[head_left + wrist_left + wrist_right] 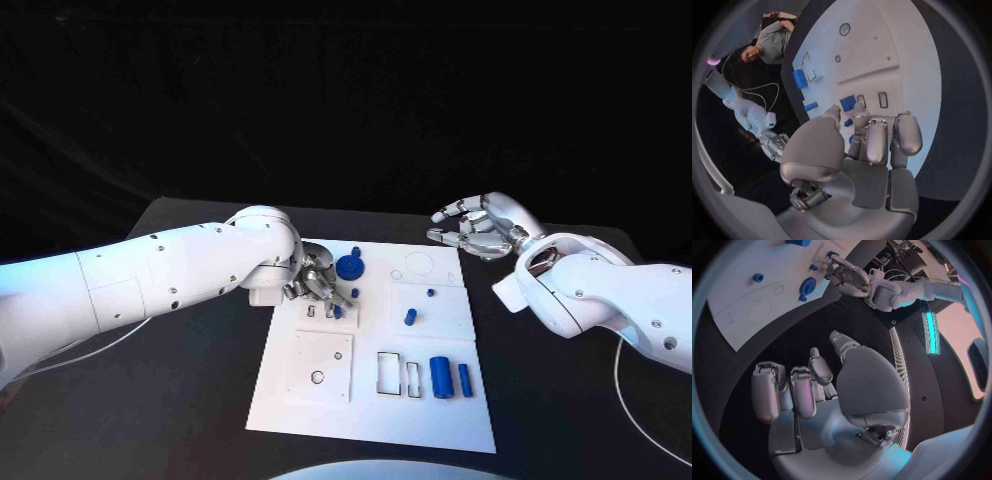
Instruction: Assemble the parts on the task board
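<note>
The white board [378,400] lies in the middle of the black tabletop [188,400]. The left robot hand [320,287] reaches over its far-left part, fingertips down at a small blue piece [338,310] — whether it grips the piece I cannot tell. The right robot hand [480,228] hovers off the board's far right corner, fingers curled, holding nothing. Two blue cylinders [451,377] lie side by side on the board.

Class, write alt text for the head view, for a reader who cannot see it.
The robot's left hand reaches onto a white task board on a black table, fingers down among small blue parts. Its right hand hovers, fingers curled, holding nothing, off the board's far right corner.
</note>
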You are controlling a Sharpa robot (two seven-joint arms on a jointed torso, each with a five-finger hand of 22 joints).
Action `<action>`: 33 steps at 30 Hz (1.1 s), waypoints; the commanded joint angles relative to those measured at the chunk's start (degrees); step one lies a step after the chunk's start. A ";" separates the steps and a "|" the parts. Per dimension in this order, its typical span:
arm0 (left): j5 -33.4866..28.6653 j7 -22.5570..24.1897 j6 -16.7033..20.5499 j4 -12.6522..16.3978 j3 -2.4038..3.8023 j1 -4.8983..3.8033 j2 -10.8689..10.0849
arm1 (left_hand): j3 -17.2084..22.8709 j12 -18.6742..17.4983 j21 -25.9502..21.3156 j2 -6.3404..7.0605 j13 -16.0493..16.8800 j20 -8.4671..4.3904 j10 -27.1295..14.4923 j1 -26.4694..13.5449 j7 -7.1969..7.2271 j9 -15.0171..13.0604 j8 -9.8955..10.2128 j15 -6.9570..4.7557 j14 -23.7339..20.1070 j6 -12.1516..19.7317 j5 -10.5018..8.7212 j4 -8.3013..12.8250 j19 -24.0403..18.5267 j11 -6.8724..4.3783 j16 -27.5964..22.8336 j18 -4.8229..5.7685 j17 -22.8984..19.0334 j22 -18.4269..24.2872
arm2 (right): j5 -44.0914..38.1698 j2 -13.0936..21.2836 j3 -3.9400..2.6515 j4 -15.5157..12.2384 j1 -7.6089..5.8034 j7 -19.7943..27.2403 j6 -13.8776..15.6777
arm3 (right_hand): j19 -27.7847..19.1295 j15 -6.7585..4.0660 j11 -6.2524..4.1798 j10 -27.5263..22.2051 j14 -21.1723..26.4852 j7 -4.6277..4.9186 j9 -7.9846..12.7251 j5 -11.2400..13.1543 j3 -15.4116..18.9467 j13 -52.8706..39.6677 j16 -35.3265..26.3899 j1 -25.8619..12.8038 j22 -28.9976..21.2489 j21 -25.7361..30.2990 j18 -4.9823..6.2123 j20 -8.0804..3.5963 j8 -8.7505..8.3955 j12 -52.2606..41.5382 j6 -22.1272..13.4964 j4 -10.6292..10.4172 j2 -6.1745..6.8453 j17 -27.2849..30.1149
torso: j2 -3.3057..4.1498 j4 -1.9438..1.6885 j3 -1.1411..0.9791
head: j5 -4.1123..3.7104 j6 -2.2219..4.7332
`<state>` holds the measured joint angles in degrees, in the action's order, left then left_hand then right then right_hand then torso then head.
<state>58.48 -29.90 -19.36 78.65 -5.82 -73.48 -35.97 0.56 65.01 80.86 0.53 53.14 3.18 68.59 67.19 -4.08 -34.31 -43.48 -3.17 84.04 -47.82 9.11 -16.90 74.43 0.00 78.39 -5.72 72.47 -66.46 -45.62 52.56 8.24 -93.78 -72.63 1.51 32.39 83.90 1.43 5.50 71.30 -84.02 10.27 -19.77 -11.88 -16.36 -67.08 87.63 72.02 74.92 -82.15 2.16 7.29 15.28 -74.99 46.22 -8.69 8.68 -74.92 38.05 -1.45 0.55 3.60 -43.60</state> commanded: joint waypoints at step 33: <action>-10.79 1.00 6.25 2.44 -0.09 0.03 -1.84 | 40.71 -0.29 1.08 8.13 -1.10 -0.27 0.77 9.29 0.37 -5.65 -2.32 -0.56 1.56 1.62 -0.10 2.41 0.64 -0.41 0.16 1.13 1.06 -2.11 | -0.06 -0.50 0.04 0.82 0.25 -0.50 -1.21 | -0.03 -0.35 -0.16 -0.50 -4.09 -0.13 -0.03 -0.66 -0.02 0.21 -0.28 0.41 8.53 0.45 0.33 -0.13 0.29 0.50 0.24 -0.48 -0.11 -6.69 | -0.07 -0.24 -0.08 | -0.23 -0.26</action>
<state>50.13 -29.64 -15.79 80.55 -5.96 -73.44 -37.60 33.72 64.51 81.75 8.64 51.98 2.87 68.84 76.75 -3.69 -34.78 -45.46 -3.37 83.83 -46.38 8.85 -19.37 74.74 -0.40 78.18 -5.72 73.49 -68.52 -45.59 52.06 8.28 -92.98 -72.42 1.08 31.99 83.90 1.43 5.29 71.10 -84.02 10.27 -19.76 -12.21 -16.46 -66.96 87.63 72.02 74.90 -81.86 2.16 7.29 15.27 -74.77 46.22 -8.78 8.68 -74.91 37.98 -1.54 0.51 3.46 -43.88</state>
